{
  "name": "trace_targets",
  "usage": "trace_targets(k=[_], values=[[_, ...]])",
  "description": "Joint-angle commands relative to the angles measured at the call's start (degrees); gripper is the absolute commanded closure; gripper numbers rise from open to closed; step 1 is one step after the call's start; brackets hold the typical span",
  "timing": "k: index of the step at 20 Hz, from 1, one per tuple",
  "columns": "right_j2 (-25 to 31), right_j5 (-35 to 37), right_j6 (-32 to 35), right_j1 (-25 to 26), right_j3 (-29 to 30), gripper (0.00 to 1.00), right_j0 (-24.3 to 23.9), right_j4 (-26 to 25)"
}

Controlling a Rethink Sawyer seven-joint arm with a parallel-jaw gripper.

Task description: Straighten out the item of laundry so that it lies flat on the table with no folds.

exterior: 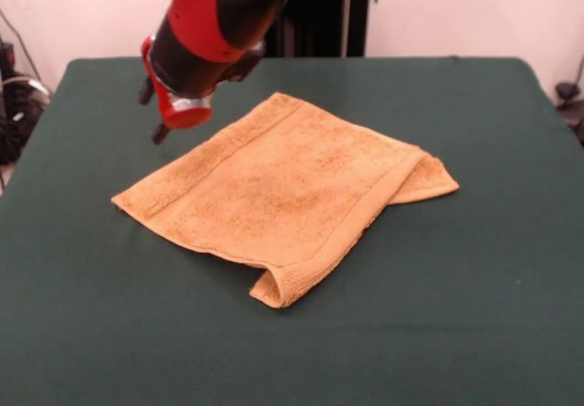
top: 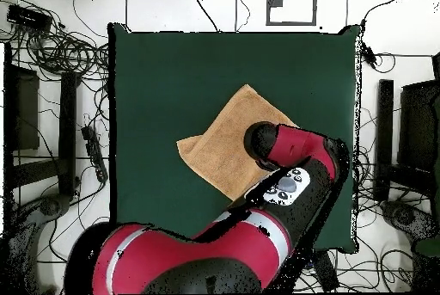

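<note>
The table (exterior: pixel 511 333) bears the towel (exterior: pixel 274 187) near its centre, with one edge doubled under at a side corner and a near corner curled. The gripper (exterior: pixel 162 130) hangs above the towel's far corner; its jaws are open. Recommended: draw the tucked edge outward, low and slow.

The towel (exterior: pixel 283 201) lies mid-table (exterior: pixel 474 333), its right corner folded under, the arm (exterior: pixel 214 32) above its far-left edge.
</note>
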Motion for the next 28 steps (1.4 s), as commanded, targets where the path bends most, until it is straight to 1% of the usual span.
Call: trace_targets(k=[1, 4, 5, 9, 11, 16, 21, 25, 28], values=[[17.18, -6.53, -6.25, -5.88, 4.36, 0.00, 0.30, -0.67], [17.05, -5.61, -4.49, -6.00, 1.40, 0.00, 1.10, -1.04], [17.82, -5.32, -4.17, -6.36, 0.97, 0.00, 0.93, -0.70], [19.10, -0.52, -3.40, -7.06, -1.58, 0.00, 1.08, -0.15], [20.30, 2.98, -3.40, -7.14, -2.87, 0.00, 0.65, 0.45], [22.52, 7.26, -2.63, -5.77, -4.38, 0.00, 0.04, 1.08], [24.36, 7.45, 0.40, -2.75, -4.24, 0.00, 0.69, 1.61], [23.02, 8.75, 4.57, 0.76, -6.19, 0.00, 2.61, 1.35], [21.17, 11.12, 7.67, 2.94, -7.58, 0.00, 4.26, 1.46]])
